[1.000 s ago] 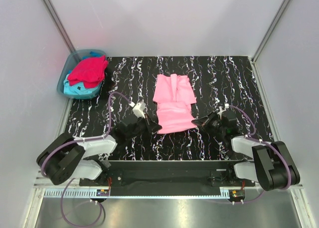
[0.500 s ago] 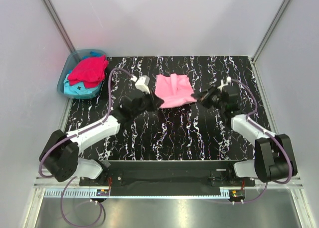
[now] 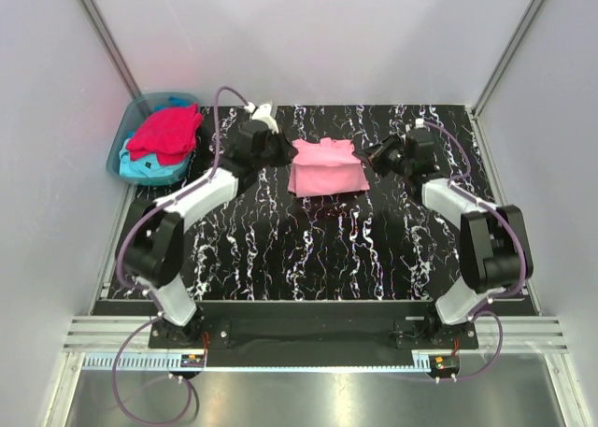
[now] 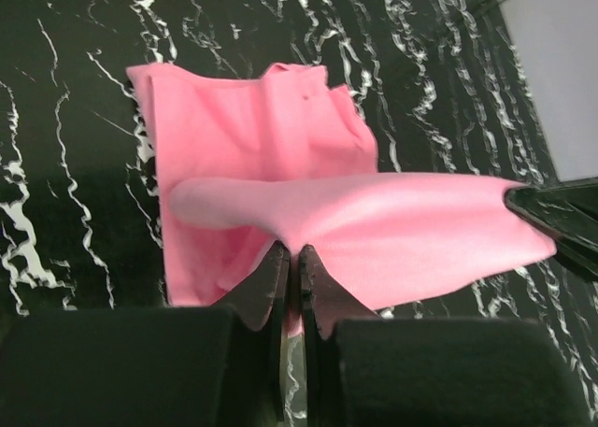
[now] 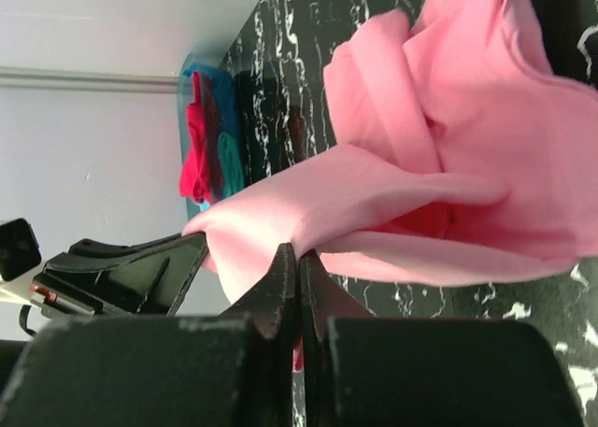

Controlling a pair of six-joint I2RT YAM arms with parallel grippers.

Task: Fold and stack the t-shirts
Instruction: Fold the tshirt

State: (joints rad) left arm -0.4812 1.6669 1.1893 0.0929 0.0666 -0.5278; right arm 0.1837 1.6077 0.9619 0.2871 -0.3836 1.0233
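Overhead, both arms had swept within the last second from the near half of the tabletop to its far edge, carrying the near hem of the pink t-shirt over its collar end. The garment had shrunk to a short packet at far centre. This fold was judged nearly complete, with release outstanding. The left tool and right tool stood at its two sides. The red t-shirt and turquoise t-shirt lay in the tub at the far-left corner, the turquoise largely buried.

Left wrist: the tool was pinched nearly shut on a raised pink fold, and the layer beneath was partly hidden.

Right wrist: the tool was likewise clamped on pink cloth. Whether the edges matched could not be determined.
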